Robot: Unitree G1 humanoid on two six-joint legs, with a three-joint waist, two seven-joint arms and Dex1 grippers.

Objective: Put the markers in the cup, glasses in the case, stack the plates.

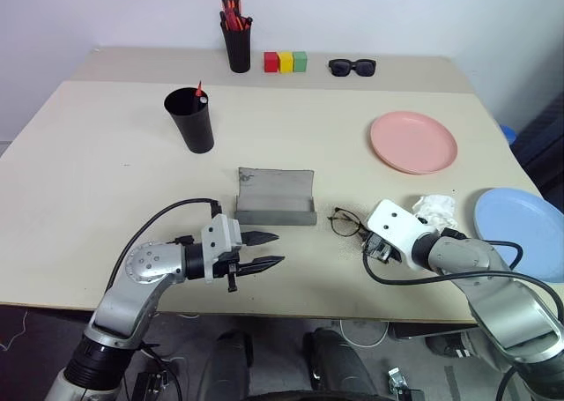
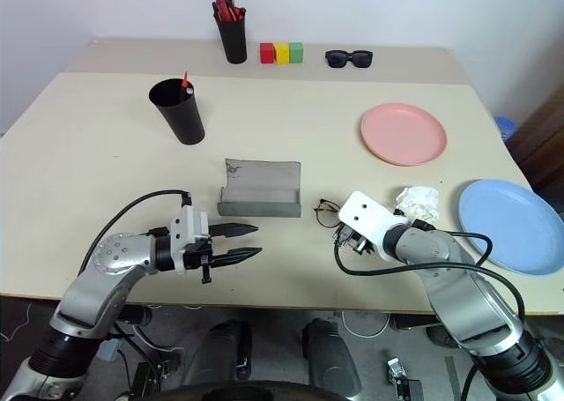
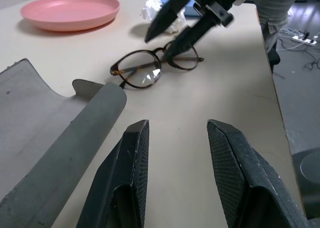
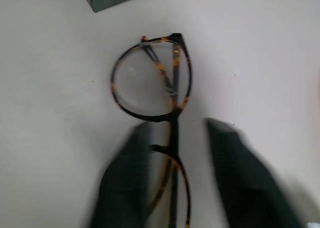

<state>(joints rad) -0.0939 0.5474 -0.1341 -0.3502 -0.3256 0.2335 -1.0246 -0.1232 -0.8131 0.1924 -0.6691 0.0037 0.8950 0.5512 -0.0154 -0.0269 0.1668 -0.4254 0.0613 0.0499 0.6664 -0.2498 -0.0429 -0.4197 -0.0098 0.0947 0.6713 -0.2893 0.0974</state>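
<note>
The glasses (image 1: 348, 223) lie flat on the table just right of the open grey case (image 1: 275, 196). My right gripper (image 4: 177, 128) is open, its fingers on either side of the lens nearest it, and blurred. My left gripper (image 1: 279, 248) hovers in front of the case, open and empty, pointing toward the glasses (image 3: 150, 70). A red marker (image 1: 199, 88) sticks out of the black cup (image 1: 192, 119) at the back left. The pink plate (image 1: 414, 141) sits at the right. The blue plate (image 1: 520, 225) lies apart from it near the right edge.
A crumpled white tissue (image 1: 434, 209) lies between the glasses and the blue plate. Along the back stand a black pen holder (image 1: 236, 44) with orange-red pens, three coloured blocks (image 1: 285, 62) and black sunglasses (image 1: 352, 66).
</note>
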